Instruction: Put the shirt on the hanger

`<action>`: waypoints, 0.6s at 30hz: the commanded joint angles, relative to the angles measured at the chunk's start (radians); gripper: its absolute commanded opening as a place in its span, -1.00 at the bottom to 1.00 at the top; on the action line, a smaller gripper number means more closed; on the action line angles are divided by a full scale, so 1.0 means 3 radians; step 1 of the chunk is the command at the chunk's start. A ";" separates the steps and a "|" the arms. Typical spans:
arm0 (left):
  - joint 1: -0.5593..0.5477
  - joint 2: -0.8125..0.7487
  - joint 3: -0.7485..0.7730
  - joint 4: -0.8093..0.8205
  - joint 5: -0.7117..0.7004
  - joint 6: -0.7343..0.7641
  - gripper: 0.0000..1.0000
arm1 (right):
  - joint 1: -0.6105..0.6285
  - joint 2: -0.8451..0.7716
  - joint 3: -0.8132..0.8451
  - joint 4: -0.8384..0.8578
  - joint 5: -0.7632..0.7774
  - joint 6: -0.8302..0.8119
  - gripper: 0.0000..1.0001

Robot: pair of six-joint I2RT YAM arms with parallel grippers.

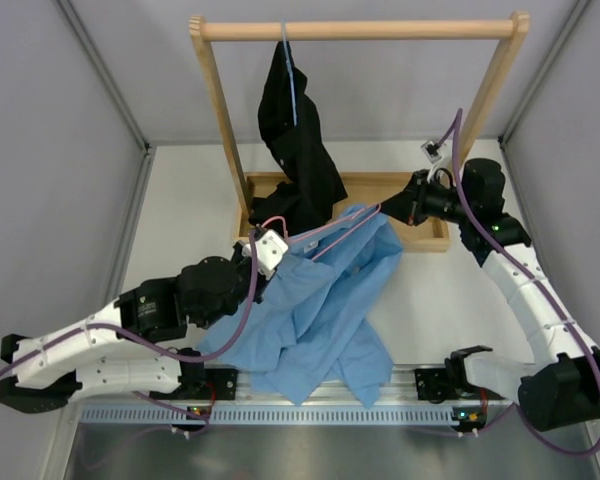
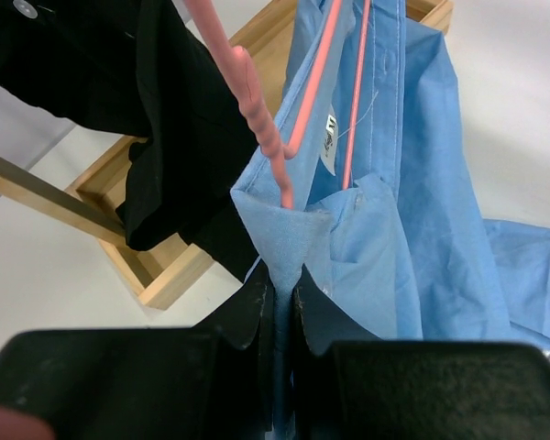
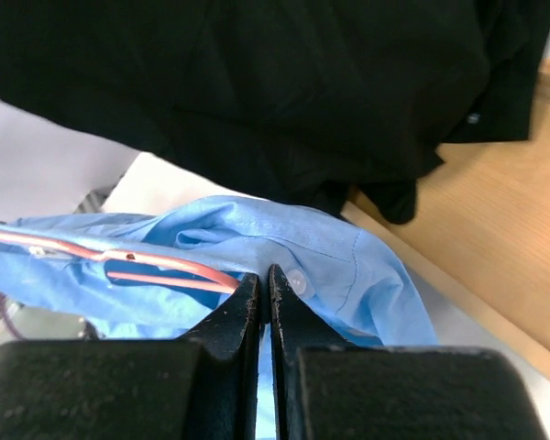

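**Shirt (image 1: 310, 320): handling properties and grip points**

The shirt lies bunched on the table (image 1: 450, 290) between the two arms. Its upper part is lifted towards the wooden rack (image 1: 360, 30), and the lower part trails to the near edge. The hanger (image 2: 257, 119) sits partly inside the neck opening, beside the neck label (image 2: 330, 137).

1. Check the left gripper (image 2: 277, 280). Its fingers are pressed together on a fold of blue fabric just below the label.
2. Check the right gripper (image 3: 264, 286). Its fingers are pinched on the shirt edge next to a button (image 3: 296, 281). The pink wire runs up to the fingers; you cannot tell whether it is also pinched.
3. Treat the cloth as light, soft and limp. It will likely sag and slide off a thin wire unless both shoulders are seated.
4. Take hold at reinforced parts: the collar, the button placket or the shoulder seams. Single layers are likely to slip or bunch.
5. Treat the hanger as thin and springy; it may twist under uneven pull.
6. Keep clear of the black garment (image 1: 295, 140) hanging close behind.
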 commanded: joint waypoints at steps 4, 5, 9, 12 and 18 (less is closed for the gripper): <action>-0.0005 0.0177 0.0044 -0.0419 -0.0479 0.0188 -1.00 | -0.0084 0.0108 0.0331 -0.0165 0.1583 -0.0198 -1.00; -0.0005 0.0238 0.0059 -0.0414 -0.0520 0.0203 -1.00 | -0.0042 0.0164 0.0361 -0.0232 0.1703 -0.0229 -1.00; -0.0010 0.0279 0.0177 -0.0420 -0.0520 0.0259 -1.00 | 0.0050 0.0221 0.0382 -0.0320 0.1873 -0.0270 -1.00; -0.0010 0.0290 0.0248 -0.0460 -0.0454 0.0331 -1.00 | 0.0045 0.0165 0.0270 -0.0096 0.1623 -0.0260 -1.00; -0.0010 0.0479 0.0310 -0.0593 -0.0345 0.0275 -1.00 | 0.0045 -0.0034 0.0081 0.0360 0.1081 -0.0035 -1.00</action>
